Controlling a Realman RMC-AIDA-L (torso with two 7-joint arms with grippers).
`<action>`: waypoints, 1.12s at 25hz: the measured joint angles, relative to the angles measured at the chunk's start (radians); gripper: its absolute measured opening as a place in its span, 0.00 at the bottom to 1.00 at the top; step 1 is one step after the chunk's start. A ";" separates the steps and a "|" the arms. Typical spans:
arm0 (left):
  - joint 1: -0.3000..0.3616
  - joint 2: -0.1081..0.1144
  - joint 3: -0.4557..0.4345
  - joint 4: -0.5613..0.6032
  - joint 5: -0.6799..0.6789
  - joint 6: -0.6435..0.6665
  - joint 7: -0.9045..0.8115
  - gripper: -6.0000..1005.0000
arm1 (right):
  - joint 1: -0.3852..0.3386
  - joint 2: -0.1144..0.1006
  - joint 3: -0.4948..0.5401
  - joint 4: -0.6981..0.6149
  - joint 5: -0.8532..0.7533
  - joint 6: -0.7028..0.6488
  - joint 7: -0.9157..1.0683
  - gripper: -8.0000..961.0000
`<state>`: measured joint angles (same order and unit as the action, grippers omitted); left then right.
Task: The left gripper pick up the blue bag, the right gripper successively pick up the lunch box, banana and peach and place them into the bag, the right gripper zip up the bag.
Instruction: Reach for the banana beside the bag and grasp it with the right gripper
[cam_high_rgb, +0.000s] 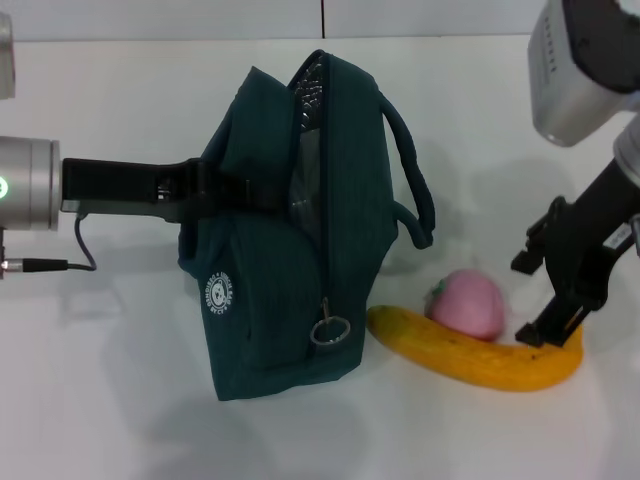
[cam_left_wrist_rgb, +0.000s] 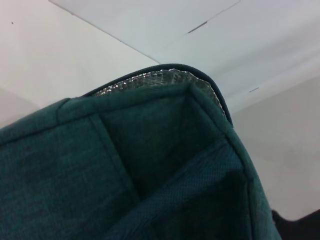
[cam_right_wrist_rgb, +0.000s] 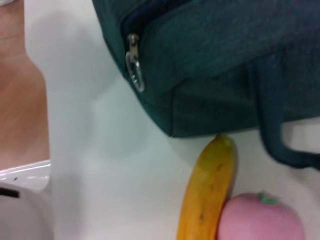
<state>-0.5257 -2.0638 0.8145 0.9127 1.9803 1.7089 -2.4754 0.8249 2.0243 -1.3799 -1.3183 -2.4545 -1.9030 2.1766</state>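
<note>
Bag (cam_high_rgb: 290, 230): held upright on table (cam_high_rgb: 120, 420) by left gripper (cam_high_rgb: 215, 190), clamped on its side | Banana (cam_high_rgb: 470, 355): laid beside bag, touching peach (cam_high_rgb: 468, 303) | Right gripper (cam_high_rgb: 548, 330): positioned at banana's far end; fingers spread open

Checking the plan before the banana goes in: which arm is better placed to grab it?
Right. The right gripper hangs at the banana end beside the peach, while the left gripper is busy gripping the blue bag.

head: front, downward, wide | left wrist: pressed close to blue bag (cam_left_wrist_rgb: 150, 170) | right wrist: close, shares bag, banana (cam_right_wrist_rgb: 207, 192)
</note>
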 joint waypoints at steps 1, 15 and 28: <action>0.000 0.000 0.000 0.000 0.000 -0.001 0.000 0.04 | 0.001 0.000 -0.003 0.008 0.000 0.000 0.001 0.87; 0.001 -0.001 0.000 0.000 0.000 -0.006 0.000 0.04 | 0.012 0.001 -0.066 0.148 0.027 0.043 0.004 0.84; -0.001 -0.004 0.000 -0.006 0.000 -0.006 -0.002 0.04 | 0.016 0.002 -0.139 0.206 0.026 0.088 0.009 0.81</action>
<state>-0.5268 -2.0681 0.8145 0.9065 1.9804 1.7026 -2.4770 0.8407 2.0262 -1.5189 -1.1128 -2.4280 -1.8150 2.1861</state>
